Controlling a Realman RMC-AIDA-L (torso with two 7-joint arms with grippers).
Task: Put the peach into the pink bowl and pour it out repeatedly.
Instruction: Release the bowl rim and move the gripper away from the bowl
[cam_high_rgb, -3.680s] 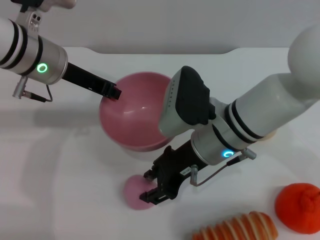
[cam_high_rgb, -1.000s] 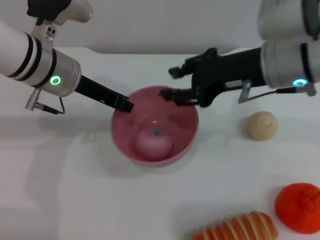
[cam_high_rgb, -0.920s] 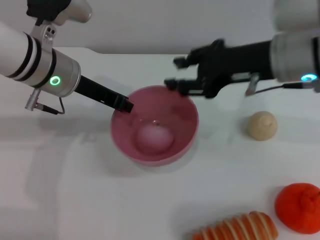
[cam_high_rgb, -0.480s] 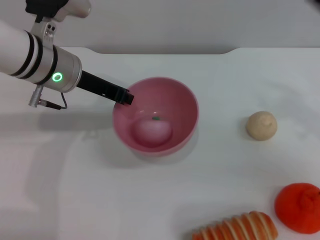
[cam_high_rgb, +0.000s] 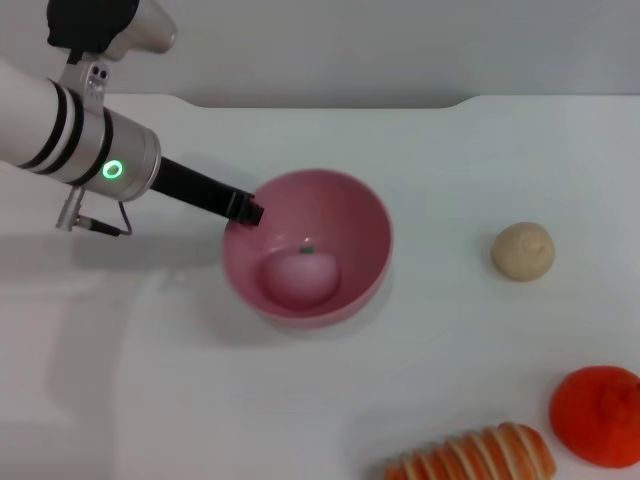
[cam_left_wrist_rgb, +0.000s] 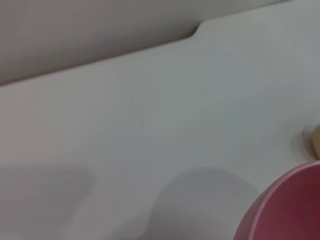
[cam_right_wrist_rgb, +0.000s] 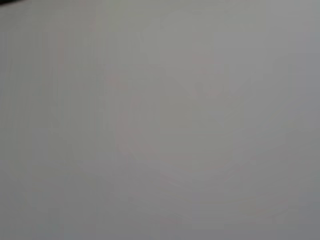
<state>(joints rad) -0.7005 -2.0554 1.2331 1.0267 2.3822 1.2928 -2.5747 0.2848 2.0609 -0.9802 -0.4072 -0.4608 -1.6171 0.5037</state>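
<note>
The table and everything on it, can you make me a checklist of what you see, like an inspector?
Surface: white table, no spills seen.
Job's things: the peach lies inside the pink bowl, which stands upright.
Clutter: beige ball beside the bowl; orange-red fruit and striped bread at the near edge.
Grippers: left gripper at the bowl's rim, apparently clamped on it; right gripper not in view.
Cables: thin grey cable looped at the left wrist.
Surroundings: plain grey wall behind the table.
</note>
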